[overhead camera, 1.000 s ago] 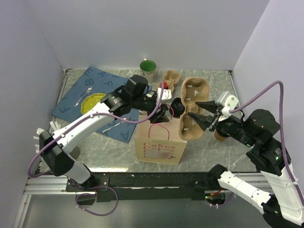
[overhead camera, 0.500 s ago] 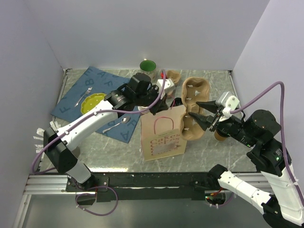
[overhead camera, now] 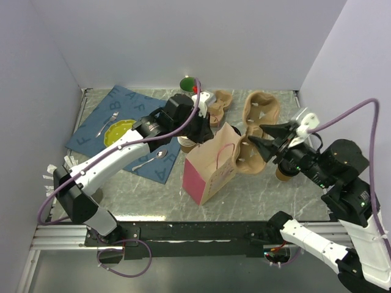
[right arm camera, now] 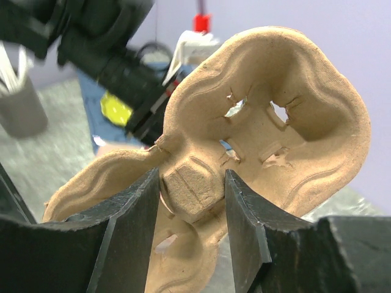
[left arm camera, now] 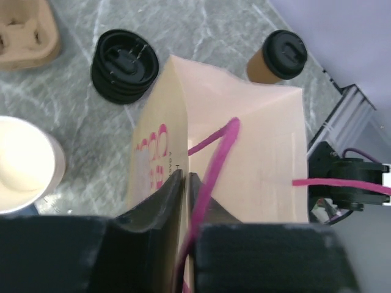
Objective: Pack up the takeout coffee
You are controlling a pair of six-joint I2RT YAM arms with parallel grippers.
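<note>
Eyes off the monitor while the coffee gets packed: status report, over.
Left gripper shut on paper bag rim. Right gripper holding cup carrier beside it. Takeout coffee upright on table, not bagged.

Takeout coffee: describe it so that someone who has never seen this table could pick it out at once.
Find the tilted paper bag mid-table, then look right, beneath the right arm. There stands the takeout coffee, a brown paper cup. It alone wears a black sip lid: the pile of black lids has no cup, and the cup by the left arm is open and white inside.
</note>
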